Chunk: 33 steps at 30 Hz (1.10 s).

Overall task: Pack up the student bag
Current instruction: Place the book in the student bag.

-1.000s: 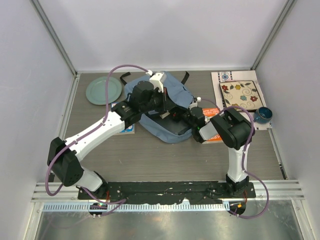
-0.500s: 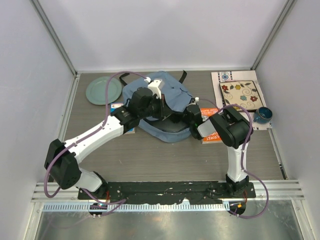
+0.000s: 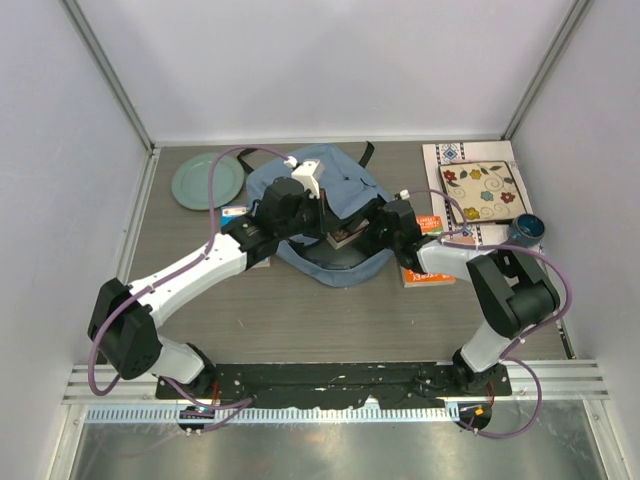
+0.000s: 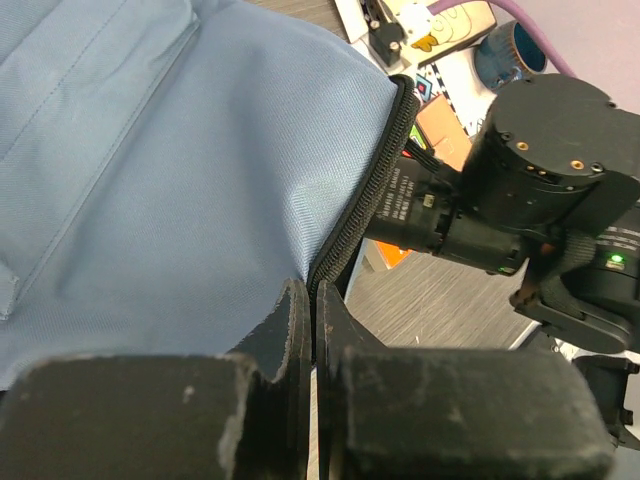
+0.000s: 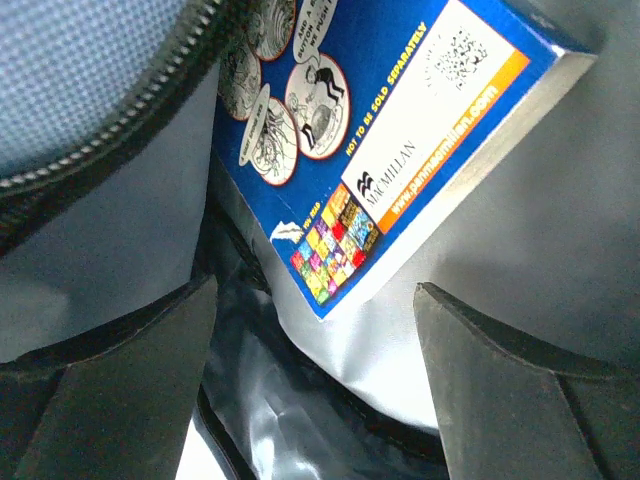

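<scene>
The student bag (image 3: 335,185) is a dusty light-blue backpack lying at the table's middle back. My left gripper (image 3: 336,236) is shut on the bag's dark zipper edge (image 4: 365,215) and holds the flap up; its jaws (image 4: 315,305) are pressed together on that edge. My right gripper (image 3: 373,224) reaches into the opening. In the right wrist view its fingers (image 5: 120,370) stand wide apart with nothing between them. A blue paperback book (image 5: 390,130) lies just beyond them, against the bag's grey lining (image 5: 560,220).
A green plate (image 3: 207,181) lies at the back left. A floral tile (image 3: 484,190) and a dark blue cup (image 3: 524,231) sit at the back right. An orange book (image 3: 425,272) lies under the right arm, and another book (image 3: 250,258) under the left arm.
My right gripper has opened and let go of the blue book inside the bag, and that arm has moved slightly back from the bag's middle. The left gripper keeps its hold on the zipper edge.
</scene>
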### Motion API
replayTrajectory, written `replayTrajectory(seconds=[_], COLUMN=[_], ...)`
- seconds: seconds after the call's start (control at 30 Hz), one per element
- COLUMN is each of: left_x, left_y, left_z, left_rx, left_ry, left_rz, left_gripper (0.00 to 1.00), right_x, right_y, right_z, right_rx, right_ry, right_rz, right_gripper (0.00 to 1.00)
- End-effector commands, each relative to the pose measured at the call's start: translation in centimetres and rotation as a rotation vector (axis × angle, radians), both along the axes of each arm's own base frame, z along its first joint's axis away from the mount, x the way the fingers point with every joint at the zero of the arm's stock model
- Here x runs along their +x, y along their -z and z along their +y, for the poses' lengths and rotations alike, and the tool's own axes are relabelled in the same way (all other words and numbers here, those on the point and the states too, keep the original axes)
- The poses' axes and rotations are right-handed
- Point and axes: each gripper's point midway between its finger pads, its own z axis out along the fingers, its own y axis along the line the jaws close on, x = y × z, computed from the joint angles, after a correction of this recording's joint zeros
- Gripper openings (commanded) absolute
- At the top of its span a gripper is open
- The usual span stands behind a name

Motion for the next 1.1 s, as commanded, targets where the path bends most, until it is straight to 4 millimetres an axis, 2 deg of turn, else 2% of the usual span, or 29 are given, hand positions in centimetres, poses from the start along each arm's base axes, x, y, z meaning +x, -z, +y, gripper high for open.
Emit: replayTrajectory(seconds=[0.0,0.1,0.2,0.23,0.37,0.53,0.57,0.67,0.73,0.77,0.8,0.83,0.87,0.9,0.93,0.97,1.0,1.03,1.07], left_x=[1.1,1.2,1.0,0.8,0.5,0.4,0.4,0.5,0.6,0.6,0.7,0.7,0.8,0.9,1.0,1.0,1.1,1.1,1.2], left_y=[-1.4,-1.4,-1.4,-1.2,-1.1,-0.5,-0.2,0.1,0.4,0.4,0.5,0.6,0.5,0.5,0.7,0.8,1.0,1.0,1.2], left_z=[0.3,0.2,0.0,-0.1,-0.3,-0.3,-0.4,-0.6,-0.7,-0.6,-0.6,-0.6,-0.5,-0.4,-0.4,-0.3,-0.3,-0.3,-0.3], left_rx=[-0.039,-0.044,-0.055,-0.057,-0.065,-0.06,-0.059,-0.056,-0.049,-0.049,-0.047,-0.044,-0.044,-0.043,-0.04,-0.037,-0.035,-0.035,-0.034], left_ry=[-0.038,-0.033,-0.021,-0.015,0.001,0.006,0.008,0.01,0.01,0.009,0.007,0.006,0.0,-0.003,-0.006,-0.009,-0.011,-0.011,-0.012], left_rz=[-0.045,-0.041,-0.038,-0.033,-0.023,-0.009,-0.003,0.004,0.009,0.009,0.007,0.008,0.004,0.005,0.008,0.01,0.014,0.014,0.018], left_gripper=[0.0,0.0,0.0,0.0,0.0,0.0,0.0,0.0,0.0,0.0,0.0,0.0,0.0,0.0,0.0,0.0,0.0,0.0,0.0], right_x=[-0.9,-1.2,-0.4,-0.1,1.9,3.2,3.4,2.9,2.2,1.1,0.5,-0.3,-2.0,-2.9,-4.0,-5.0,-5.6,-6.7,-6.9], right_y=[-1.1,-0.7,-0.3,0.4,-1.2,-2.0,-2.7,-2.8,-3.4,-2.1,-1.9,-3.2,-1.8,-2.1,-3.2,-2.9,-3.1,-4.3,-4.3], right_z=[-0.5,-0.4,-0.2,0.0,1.6,2.5,2.7,2.8,2.4,1.8,1.4,1.1,0.4,0.0,-0.7,-1.6,-2.3,-3.2,-4.3], right_rx=[-0.028,-0.002,0.01,0.008,0.073,0.096,0.11,0.117,0.112,0.083,0.062,0.062,0.04,0.024,0.013,-0.013,-0.053,-0.076,-0.113], right_ry=[-0.024,-0.021,-0.008,-0.009,-0.038,-0.061,-0.069,-0.099,-0.111,-0.117,-0.125,-0.133,-0.145,-0.159,-0.155,-0.149,-0.153,-0.14,-0.1], right_rz=[-0.005,0.008,-0.013,-0.006,-0.098,-0.168,-0.206,-0.246,-0.263,-0.225,-0.217,-0.235,-0.186,-0.199,-0.205,-0.191,-0.204,-0.217,-0.219], right_gripper=[0.84,0.77,0.68,0.64,0.43,0.38,0.36,0.37,0.43,0.52,0.57,0.61,0.65,0.67,0.69,0.7,0.71,0.73,0.73])
